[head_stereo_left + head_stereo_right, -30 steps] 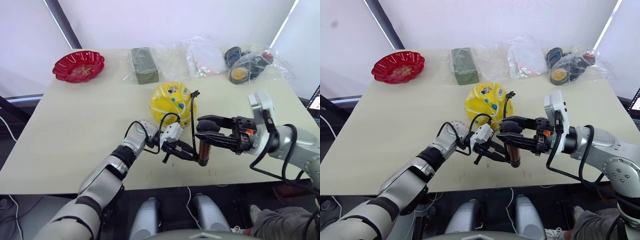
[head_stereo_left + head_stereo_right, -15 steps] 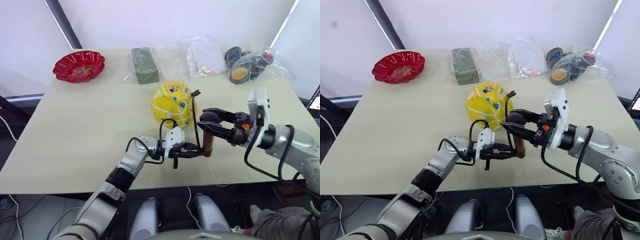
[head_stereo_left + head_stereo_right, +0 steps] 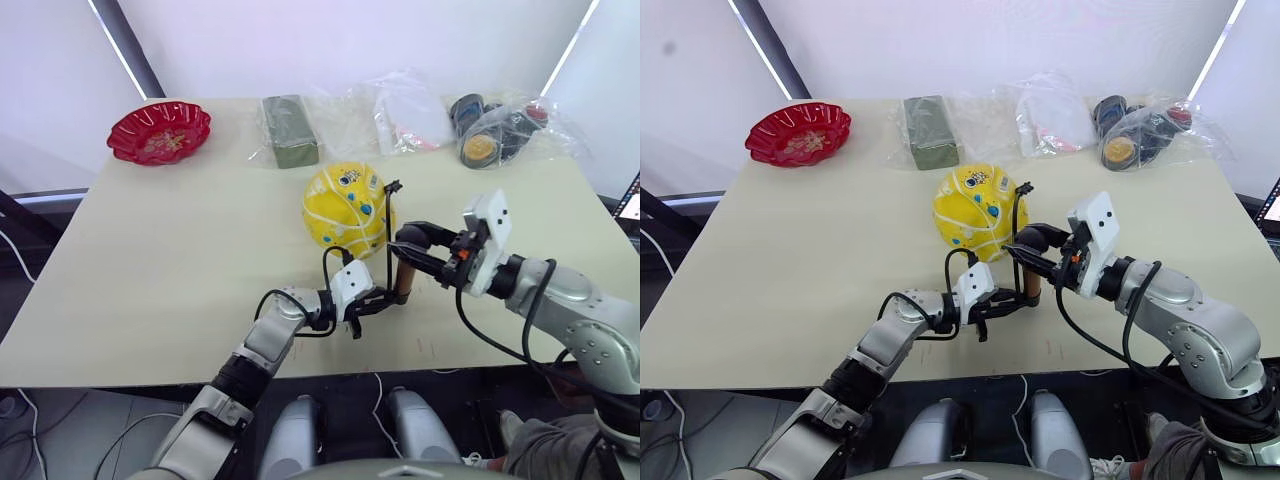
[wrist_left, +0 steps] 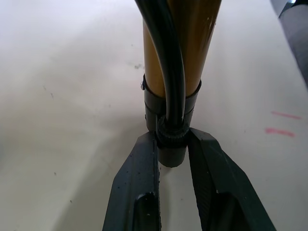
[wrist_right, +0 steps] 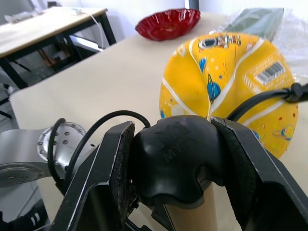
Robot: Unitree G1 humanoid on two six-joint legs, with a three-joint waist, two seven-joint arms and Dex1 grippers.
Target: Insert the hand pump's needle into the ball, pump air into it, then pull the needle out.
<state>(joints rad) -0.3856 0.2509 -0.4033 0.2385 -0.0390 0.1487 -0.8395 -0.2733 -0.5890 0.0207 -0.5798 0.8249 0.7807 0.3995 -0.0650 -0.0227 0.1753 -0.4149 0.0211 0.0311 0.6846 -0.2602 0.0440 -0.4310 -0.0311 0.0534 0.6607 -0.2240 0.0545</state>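
Holding the hand pump: left gripper clamped on its base cap, right gripper clamped on the T-handle. Your hasty stroke could whip the hose against the ball, rolling it away.

I'm looking at a plain test lab. White screen walls stand just behind the beige counter, bagged props along its far edge.

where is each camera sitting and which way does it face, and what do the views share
Head views: on the head, looking down over the table; both arms show, ball ahead.
Left wrist view: along the left pincer, shut on the hand pump base.
Right wrist view: along the right pincer, shut on the pump's handle, facing the ball and red bowl.
All share the pump.
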